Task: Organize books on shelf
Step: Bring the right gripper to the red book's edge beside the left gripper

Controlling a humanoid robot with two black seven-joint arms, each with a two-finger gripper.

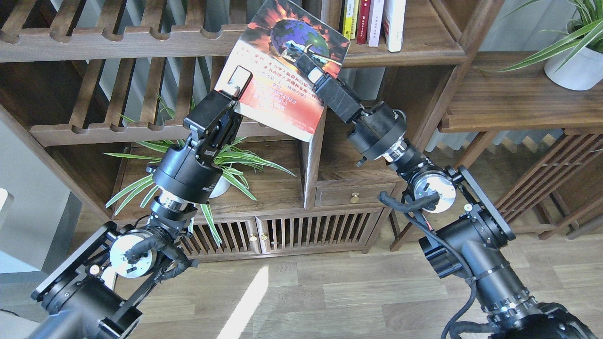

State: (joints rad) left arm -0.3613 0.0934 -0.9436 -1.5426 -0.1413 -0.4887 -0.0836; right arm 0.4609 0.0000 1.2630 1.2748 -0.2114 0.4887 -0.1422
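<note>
One red-orange book (287,80) w/ dark globe pic, tilted, in clamped left jaws (234,89); right jaws' (308,66) state unclear.

A dark wood bookcase (118,52) with slatted racks fills the back. Below, a cabinet (278,230) with slatted doors and a small drawer (354,194). Pale plank floor (330,292) carries a sunlight streak (247,301). Potted plants (572,56) stand right and left.
</note>
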